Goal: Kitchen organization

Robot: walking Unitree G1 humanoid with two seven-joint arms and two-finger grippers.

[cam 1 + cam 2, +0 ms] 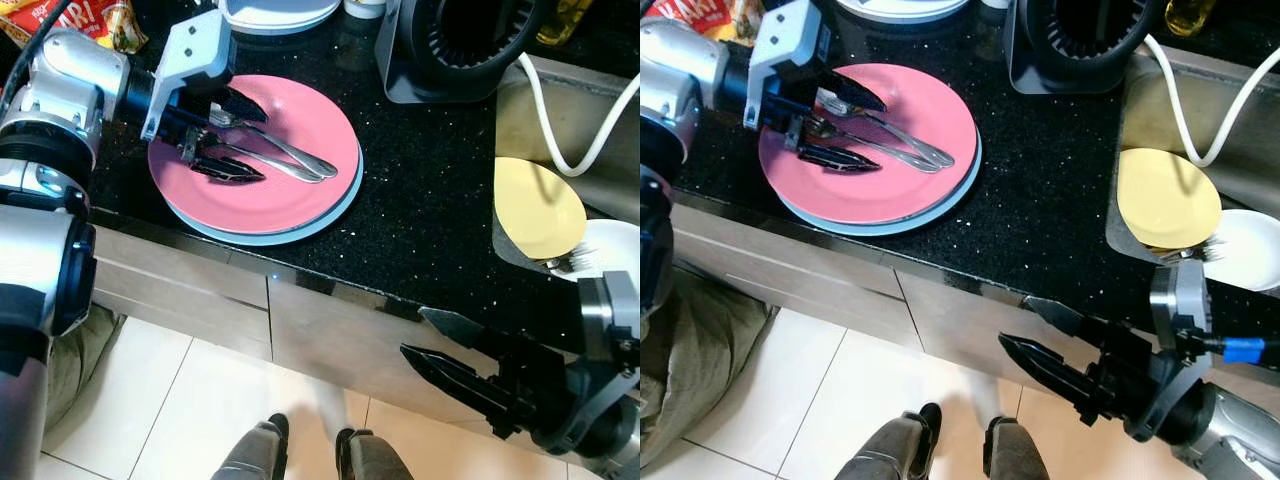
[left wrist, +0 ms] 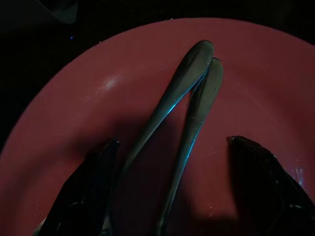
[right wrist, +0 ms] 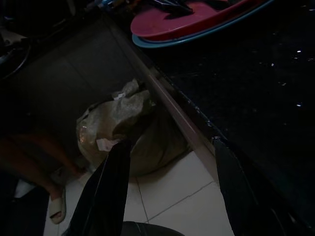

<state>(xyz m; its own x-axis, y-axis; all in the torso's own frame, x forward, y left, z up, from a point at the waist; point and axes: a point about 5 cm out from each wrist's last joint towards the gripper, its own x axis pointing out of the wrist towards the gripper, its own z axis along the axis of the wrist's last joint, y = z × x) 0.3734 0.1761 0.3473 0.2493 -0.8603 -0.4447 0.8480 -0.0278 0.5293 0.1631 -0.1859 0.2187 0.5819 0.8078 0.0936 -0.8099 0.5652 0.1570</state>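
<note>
A pink plate (image 1: 290,120) lies on a blue plate (image 1: 335,205) on the black countertop (image 1: 430,200). Two silver pieces of cutlery (image 1: 300,160) lie side by side on the pink plate, handles pointing right. My left gripper (image 1: 263,147) is down over the plate, open, one finger on each side of the cutlery. In the left wrist view both handles (image 2: 189,73) run between the fingers (image 2: 93,187), which do not touch them. My right gripper (image 1: 412,333) hangs open just past the counter's front edge, holding nothing.
A sink on the right holds a yellow plate (image 1: 535,205), a white bowl (image 1: 615,250) and a white cable (image 1: 560,130). A black appliance (image 1: 460,45) and white plates (image 1: 280,12) stand at the back. A grey sack (image 3: 128,123) lies on the tiled floor.
</note>
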